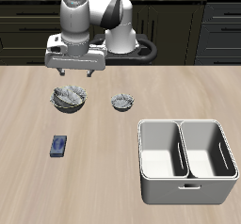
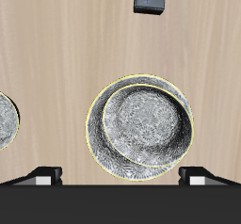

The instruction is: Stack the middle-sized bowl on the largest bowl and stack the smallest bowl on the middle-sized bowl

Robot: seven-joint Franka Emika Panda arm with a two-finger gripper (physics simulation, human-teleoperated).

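Currently I am hovering the gripper [image 1: 72,74] — jaws wide, empty — over the stacked middle-sized bowl [image 2: 148,125]; the smallest bowl [image 1: 122,102] looks light, rigid, rim-graspable.

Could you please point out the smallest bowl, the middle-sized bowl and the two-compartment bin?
smallest bowl [image 1: 122,102], exterior view, its centre.
middle-sized bowl [image 2: 147,126], wrist view, its inside, nested in the largest bowl [image 2: 97,134].
bin [image 1: 184,184], exterior view, its front wall.

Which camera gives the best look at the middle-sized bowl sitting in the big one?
The wrist view: the middle-sized bowl shows whole from above, off-centre inside the largest bowl. In the exterior view the stack is small, under the end effector.
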